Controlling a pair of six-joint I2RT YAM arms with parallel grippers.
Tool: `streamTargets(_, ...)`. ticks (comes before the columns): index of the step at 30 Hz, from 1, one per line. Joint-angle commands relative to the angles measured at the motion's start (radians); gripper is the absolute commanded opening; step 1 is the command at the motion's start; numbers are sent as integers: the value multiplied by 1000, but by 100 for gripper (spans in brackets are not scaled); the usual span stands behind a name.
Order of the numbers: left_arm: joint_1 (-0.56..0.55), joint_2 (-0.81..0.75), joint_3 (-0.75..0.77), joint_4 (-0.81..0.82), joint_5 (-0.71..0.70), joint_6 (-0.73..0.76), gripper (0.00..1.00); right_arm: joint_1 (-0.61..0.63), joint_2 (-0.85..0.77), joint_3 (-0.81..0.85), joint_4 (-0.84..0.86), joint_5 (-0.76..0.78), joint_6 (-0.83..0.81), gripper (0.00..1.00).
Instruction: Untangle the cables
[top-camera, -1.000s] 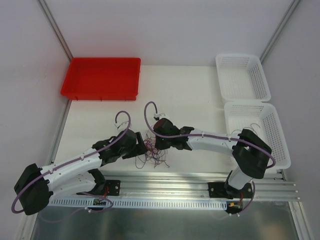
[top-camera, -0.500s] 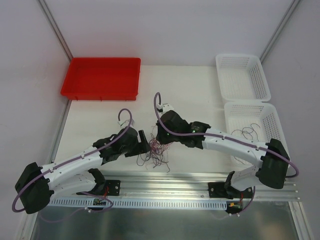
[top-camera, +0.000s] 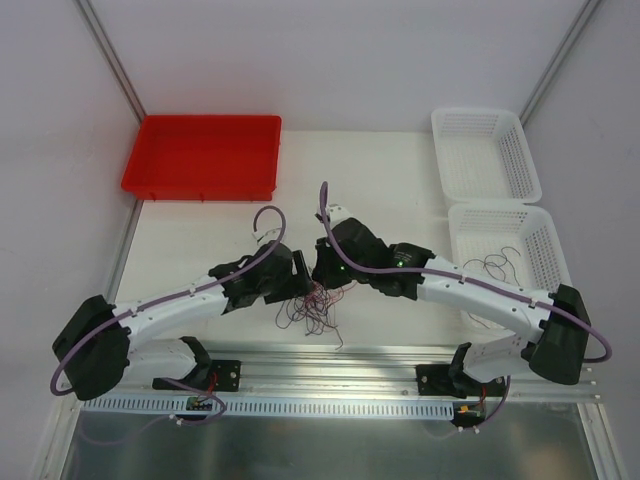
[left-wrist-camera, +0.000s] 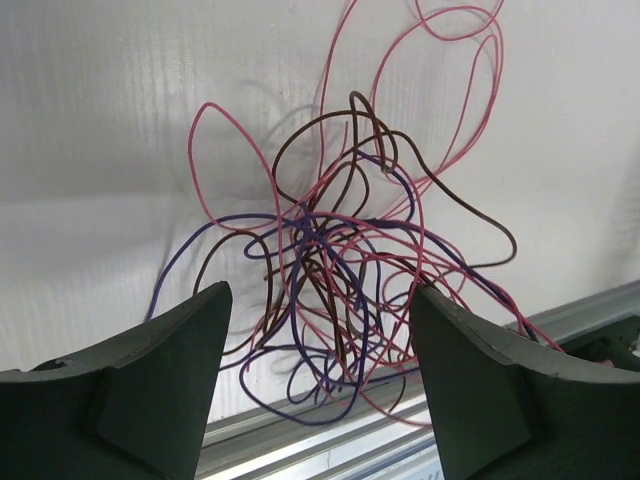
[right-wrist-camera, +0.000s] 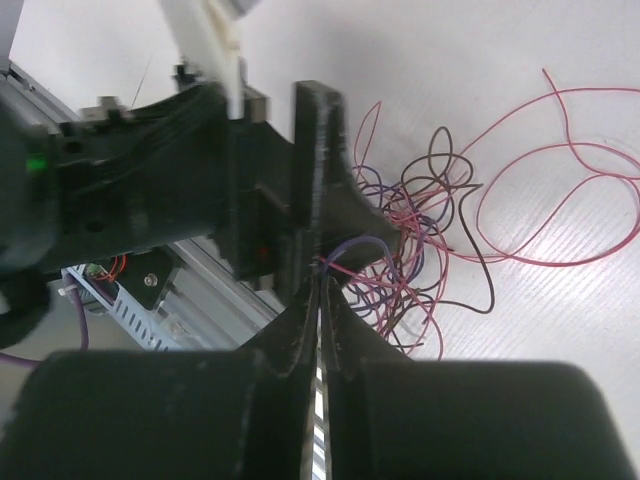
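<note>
**Status:** L arm has swung fwd/right vs. prev. frames. L fingers (left-wrist-camera: 150, 370) now stand open astride the cables (left-wrist-camera: 330, 260), no contact seen. R arm has stretched out over the same bundle. R fingers (right-wrist-camera: 322, 300) are closed, appar. pinching a purple strand (right-wrist-camera: 355, 243) at the tips.

**Location:** cables lie bunched on the table (top-camera: 400, 190) near the front rail (top-camera: 380, 358), betw. both arms.

**Implication:** one strand looks anchored and L is placed to hold the rest. Separation not yet begun.

Tangle: cables (top-camera: 315, 308) on table (top-camera: 380, 190), 6 o'clock, near edge.
Tray (top-camera: 200, 150): 10 o'clock.
Baskets: far basket (top-camera: 485, 150) 2 o'clock; near basket (top-camera: 520, 290) 3 o'clock, loose wires (top-camera: 497, 263) inside.
Grippers: left gripper (left-wrist-camera: 320, 310) at tangle's 11, right gripper (right-wrist-camera: 322, 280) at 12.
</note>
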Motion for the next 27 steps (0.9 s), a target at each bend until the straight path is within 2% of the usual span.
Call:
streamTargets(1, -2, 104, 66, 57, 26, 8, 72, 7, -49, 50, 22, -28, -25, 1)
streamTargets(8, -5, 296, 114, 60, 18, -20, 61, 9, -126, 113, -52, 20, -82, 1)
streamTargets(12, -4, 368, 134, 59, 0, -12, 42, 9, -228, 159, -117, 72, -125, 1)
streamTargets(13, -2, 376, 140, 57, -5, -11, 33, 8, -246, 185, -134, 84, -137, 1)
streamTargets(16, 10, 389, 148, 45, -20, 5, 23, 6, -327, 232, -220, 175, -187, 1)
streamTargets(20, 48, 382, 149, 7, -44, 28, 21, -5, -425, 327, -308, 270, -247, 1)
streamTargets(27, 180, 336, 125, -50, -68, 100, 21, -11, -534, 465, -458, 467, -315, 1)
